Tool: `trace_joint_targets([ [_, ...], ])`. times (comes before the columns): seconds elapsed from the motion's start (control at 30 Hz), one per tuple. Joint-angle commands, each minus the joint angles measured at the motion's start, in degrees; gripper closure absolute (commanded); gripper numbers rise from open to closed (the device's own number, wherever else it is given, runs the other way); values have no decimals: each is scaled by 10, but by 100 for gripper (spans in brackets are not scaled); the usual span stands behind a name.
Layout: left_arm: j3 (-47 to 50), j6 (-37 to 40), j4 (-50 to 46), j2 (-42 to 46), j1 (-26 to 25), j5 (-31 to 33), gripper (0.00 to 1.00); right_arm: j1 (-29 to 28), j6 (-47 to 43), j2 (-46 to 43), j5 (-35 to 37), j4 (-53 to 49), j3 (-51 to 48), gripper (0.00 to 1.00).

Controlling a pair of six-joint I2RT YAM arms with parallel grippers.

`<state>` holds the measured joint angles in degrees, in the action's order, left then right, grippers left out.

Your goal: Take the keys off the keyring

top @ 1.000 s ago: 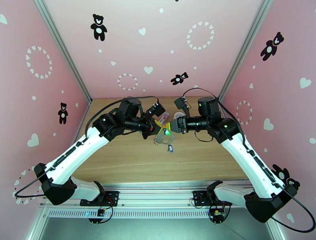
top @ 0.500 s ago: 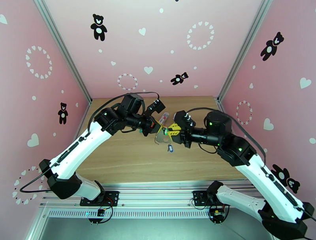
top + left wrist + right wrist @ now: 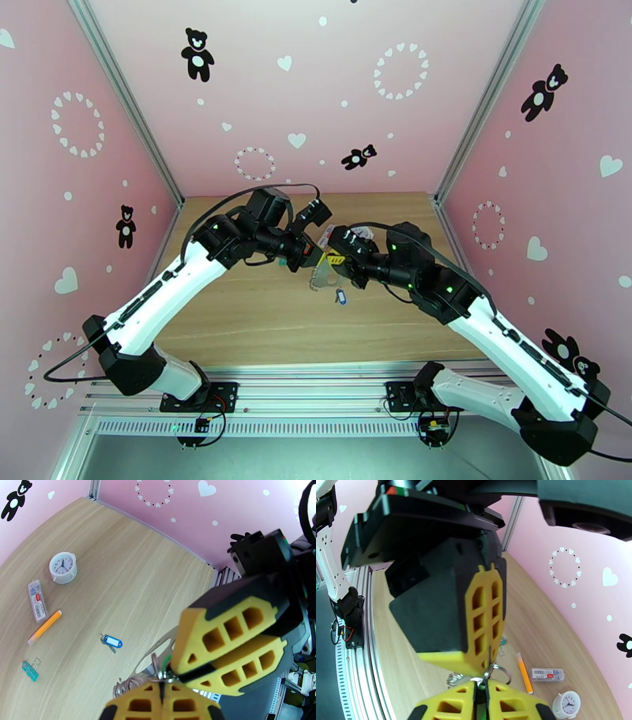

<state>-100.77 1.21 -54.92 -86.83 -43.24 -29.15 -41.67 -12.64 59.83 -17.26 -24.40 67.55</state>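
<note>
- Right gripper (image 3: 481, 688) has swung in, now pinching the green key (image 3: 168, 660).
- Left gripper (image 3: 162, 687) clamps the keyring (image 3: 155, 657) above the worktop's (image 3: 158, 559) middle; blue key (image 3: 111, 642) lies loose below.
- Light, stiff, slippery metal, probably: hold the plastic head.

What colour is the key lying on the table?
The key is blue; left wrist view shows it best.

Top view high behind arm bases (image 3: 197, 391), facing table (image 3: 261, 316). Wrist views close behind fingers (image 3: 233, 626); both share clock (image 3: 62, 567).
</note>
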Motion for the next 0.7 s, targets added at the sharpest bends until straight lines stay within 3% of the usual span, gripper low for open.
trace_joint_targets([
  [0.0, -11, -3, 13, 7, 4, -30, 100, -3, -5, 12, 8, 14, -1, 87],
  [0.13, -11, -1, 15, 7, 4, -40, 100, -4, -10, 23, 3, 10, 3, 92],
  [0.27, -8, 6, 7, 12, 4, -48, 100, -3, -18, 26, 45, 13, -6, 100],
  [0.37, 8, 4, -8, 18, 4, -53, 100, 0, -27, 26, 40, 21, -10, 100],
  [0.6, 91, -104, 0, 44, 4, -87, 100, 1, -50, 31, 21, -39, -10, 100],
  [0.67, 103, -135, -18, 47, 4, -59, 100, 1, -47, 40, 12, -73, 1, 100],
])
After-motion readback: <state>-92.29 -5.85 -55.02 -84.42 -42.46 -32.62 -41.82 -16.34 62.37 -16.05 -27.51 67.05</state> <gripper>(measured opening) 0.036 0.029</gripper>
